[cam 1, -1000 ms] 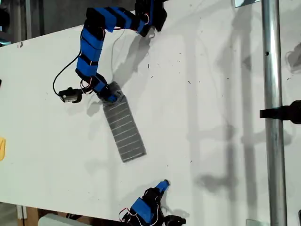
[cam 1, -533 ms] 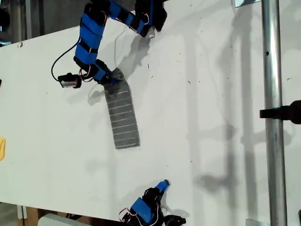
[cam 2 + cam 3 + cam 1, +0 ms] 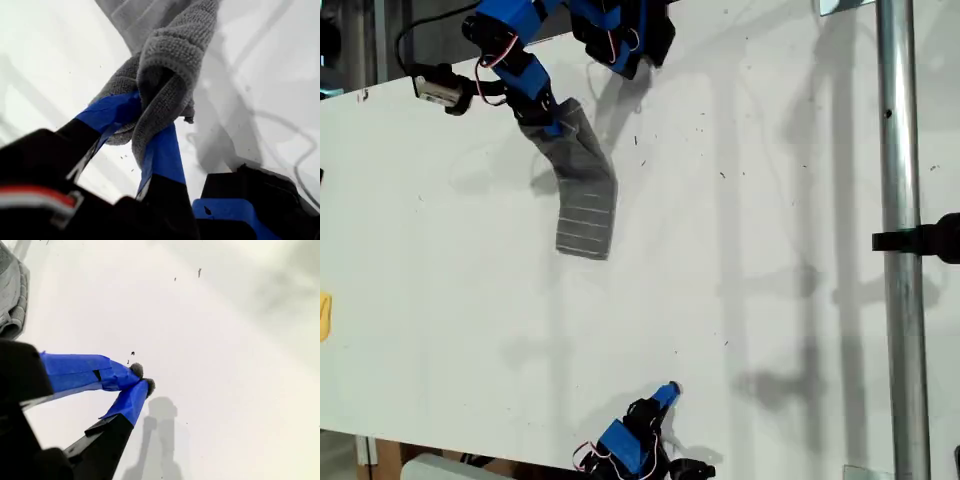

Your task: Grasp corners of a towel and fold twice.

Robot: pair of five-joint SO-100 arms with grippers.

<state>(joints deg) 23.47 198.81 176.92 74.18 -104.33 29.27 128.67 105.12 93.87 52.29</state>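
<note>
The towel (image 3: 582,190), soft and limp, hangs bunched from my first gripper (image 3: 145,125) clamped on one end, upper left of the exterior view; my second gripper (image 3: 140,380) is closed, empty.

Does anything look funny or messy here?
Yes. The towel is not flat: my first claw pinches a bunched end, and the rest dangles in a crumpled, twisted strip down to the table. My second claw is shut on nothing, with grey fuzz on its tips.

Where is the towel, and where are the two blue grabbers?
towel (image 3: 586,215), exterior view, striped lower part.
my first gripper (image 3: 145,122), first wrist view, between its tips.
my second gripper (image 3: 142,379), second wrist view, between its tips.
</note>
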